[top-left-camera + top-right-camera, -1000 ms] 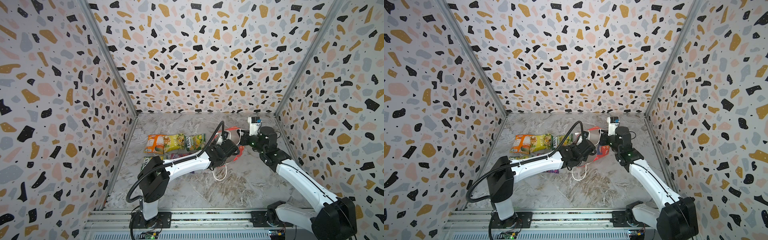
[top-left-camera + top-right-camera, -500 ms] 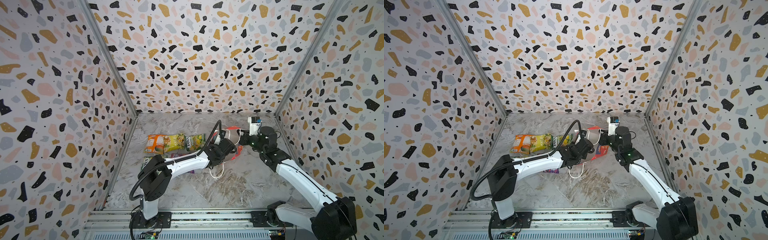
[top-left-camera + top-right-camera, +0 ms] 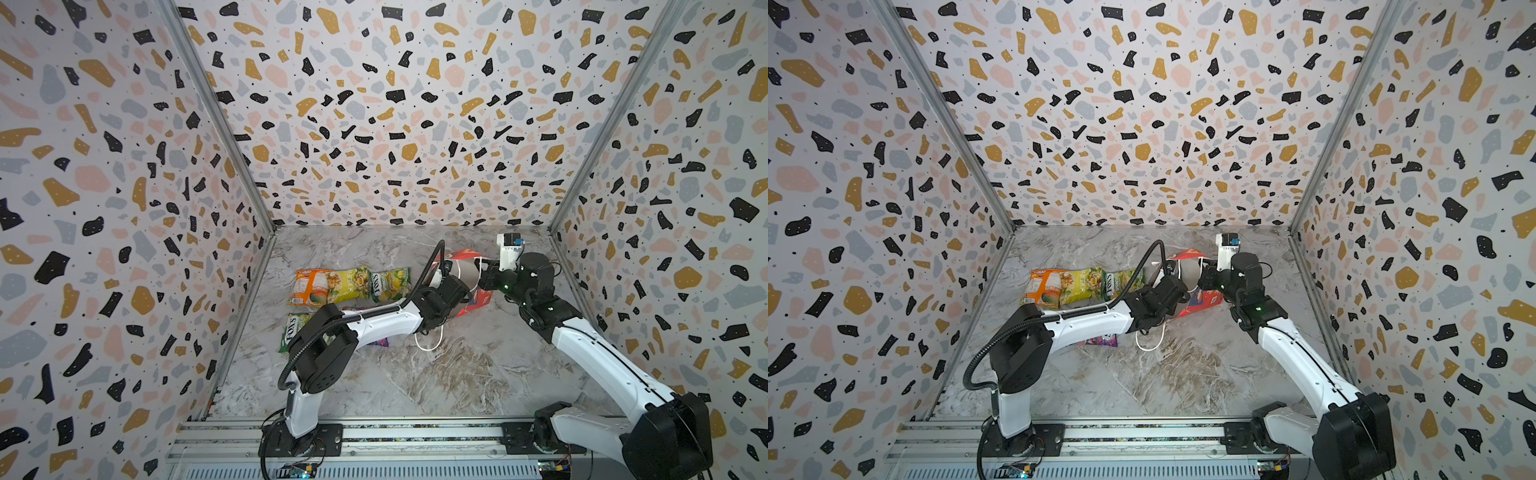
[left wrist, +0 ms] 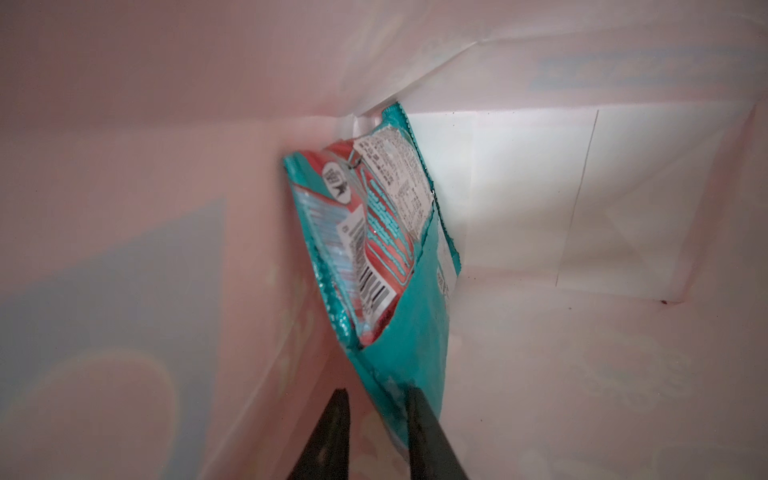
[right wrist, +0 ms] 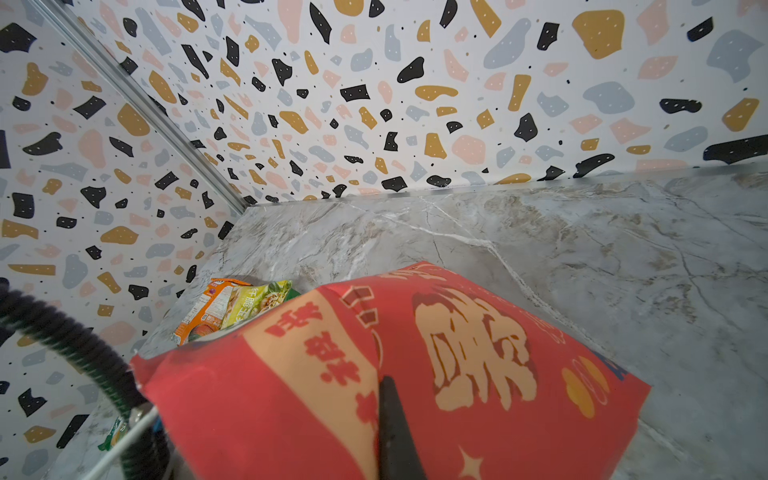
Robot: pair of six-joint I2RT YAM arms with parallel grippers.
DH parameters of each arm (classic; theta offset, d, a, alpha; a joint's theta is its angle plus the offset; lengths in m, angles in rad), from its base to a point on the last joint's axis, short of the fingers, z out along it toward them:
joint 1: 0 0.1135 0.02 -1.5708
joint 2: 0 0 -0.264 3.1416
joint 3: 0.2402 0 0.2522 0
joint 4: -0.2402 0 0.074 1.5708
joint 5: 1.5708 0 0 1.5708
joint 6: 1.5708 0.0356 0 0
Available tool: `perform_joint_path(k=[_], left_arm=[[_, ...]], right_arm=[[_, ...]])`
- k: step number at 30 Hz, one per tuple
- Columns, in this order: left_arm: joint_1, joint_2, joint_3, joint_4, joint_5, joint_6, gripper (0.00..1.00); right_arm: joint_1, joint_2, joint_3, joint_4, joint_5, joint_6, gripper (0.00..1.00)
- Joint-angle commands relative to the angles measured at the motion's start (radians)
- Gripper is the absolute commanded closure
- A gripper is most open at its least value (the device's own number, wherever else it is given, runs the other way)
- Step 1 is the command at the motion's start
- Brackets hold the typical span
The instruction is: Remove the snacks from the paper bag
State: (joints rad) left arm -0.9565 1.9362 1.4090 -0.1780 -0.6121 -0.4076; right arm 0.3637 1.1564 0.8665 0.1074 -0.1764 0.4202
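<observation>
Clock: I lay it on the table (image 3: 415,374), centre at the paper bag (image 3: 478,300), 12 toward the back wall (image 3: 395,124).
Cord handle (image 3: 428,338): at 7 o'clock, a loose white loop on the marble, because the bag is tipped over and not standing.
Packets near me: the purple packet (image 3: 1102,340) and the green packet (image 3: 293,328) lie flat at about 8 o'clock, half hidden under the left arm. I judge they are put aside, clear of the bag mouth.
Left gripper (image 4: 375,392): it is deep inside the bag, entering from 8 o'clock. The jaws stand on both sides of the lower teal corner, and a gap shows beside one of them. If they pinch already, I cannot tell.
Teal-red packet (image 4: 374,232): inside the bag, on its edge in the fold between a wall and the bottom. It is crinkly, with a barcode and small print facing the camera. I think it is the last one.
Row at 9 o'clock: orange packet (image 3: 311,286), yellow packet (image 3: 349,284) and green-yellow packet (image 3: 388,282), side by side and touching.
Right gripper (image 3: 485,275): at 2 o'clock, closed on the bag wall, one finger (image 5: 390,419) on the red outside. I judge it keeps the mouth open for the other arm.
</observation>
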Motion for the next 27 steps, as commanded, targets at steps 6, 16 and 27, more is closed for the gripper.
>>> perform_joint_path(k=[6, 16, 27], left_arm=[[0.026, 0.006, -0.016, 0.110, 0.018, 0.044, 1.00], [0.025, -0.097, -0.083, 0.178, 0.080, 0.077, 1.00], [-0.018, -0.238, -0.186, 0.279, 0.147, 0.177, 1.00]], right_arm=[[0.002, -0.027, 0.009, 0.072, -0.042, 0.019, 1.00], [-0.001, -0.018, 0.012, 0.072, -0.039, 0.022, 1.00], [-0.008, -0.006, 0.014, 0.067, -0.028, 0.029, 1.00]])
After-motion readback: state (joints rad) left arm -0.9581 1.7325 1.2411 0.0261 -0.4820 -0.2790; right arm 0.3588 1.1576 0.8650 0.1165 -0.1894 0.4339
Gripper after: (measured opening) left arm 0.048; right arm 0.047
